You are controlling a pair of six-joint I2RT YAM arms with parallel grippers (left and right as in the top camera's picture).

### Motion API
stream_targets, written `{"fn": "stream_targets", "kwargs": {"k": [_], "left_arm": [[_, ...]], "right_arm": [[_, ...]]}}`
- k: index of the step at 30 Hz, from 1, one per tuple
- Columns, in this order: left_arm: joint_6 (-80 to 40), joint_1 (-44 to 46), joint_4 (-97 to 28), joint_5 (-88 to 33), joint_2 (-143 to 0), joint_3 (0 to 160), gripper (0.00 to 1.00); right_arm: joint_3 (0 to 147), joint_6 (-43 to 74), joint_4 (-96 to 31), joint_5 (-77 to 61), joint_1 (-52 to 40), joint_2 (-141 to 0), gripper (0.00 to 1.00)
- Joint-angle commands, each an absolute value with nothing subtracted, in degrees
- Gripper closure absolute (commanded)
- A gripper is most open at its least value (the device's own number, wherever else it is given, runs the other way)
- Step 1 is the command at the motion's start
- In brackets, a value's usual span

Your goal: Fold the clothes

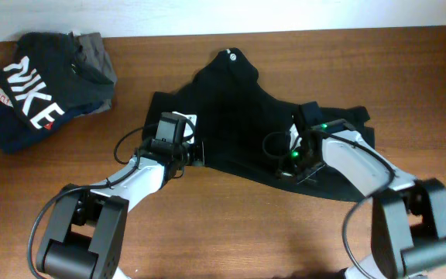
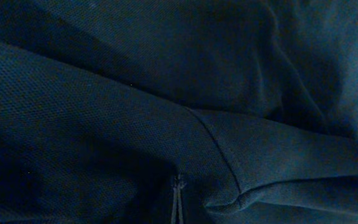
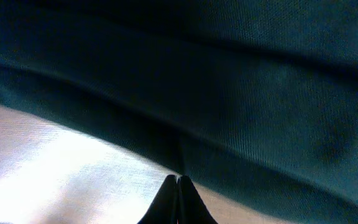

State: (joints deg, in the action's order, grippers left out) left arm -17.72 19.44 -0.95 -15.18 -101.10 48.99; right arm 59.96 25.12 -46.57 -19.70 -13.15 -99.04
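The black T-shirt [image 1: 231, 116] lies bunched in the middle of the table, with its small white round mark [image 1: 227, 54] at the far end. My left gripper [image 1: 197, 153] is at the shirt's left lower edge. In the left wrist view its fingers [image 2: 178, 200] are shut, with dark fabric [image 2: 166, 93] all around them. My right gripper [image 1: 286, 166] is at the shirt's lower right edge. In the right wrist view its fingertips [image 3: 179, 182] are shut on the hem of the fabric [image 3: 229, 93], which hangs just above the table.
A dark garment with white NIKE lettering [image 1: 29, 97] lies at the far left, with a grey folded garment [image 1: 97, 53] behind it. Bare wooden table [image 1: 238, 225] lies between the arms at the front.
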Motion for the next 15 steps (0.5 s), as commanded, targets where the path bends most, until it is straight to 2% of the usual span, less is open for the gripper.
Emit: {"fn": "stream_targets", "kwargs": {"k": [1,15], "left_arm": [[-17.23,19.4,-0.69,-11.49,-101.84,49.82,0.99],[-17.26,19.4,0.45,-10.04,-103.94,49.82,0.99]], "right_arm": [[59.79,25.34,-44.73,-18.04,-13.8,-101.69,0.96],[59.79,25.61,-44.53,-2.57,-11.35,-103.72,0.96]]}}
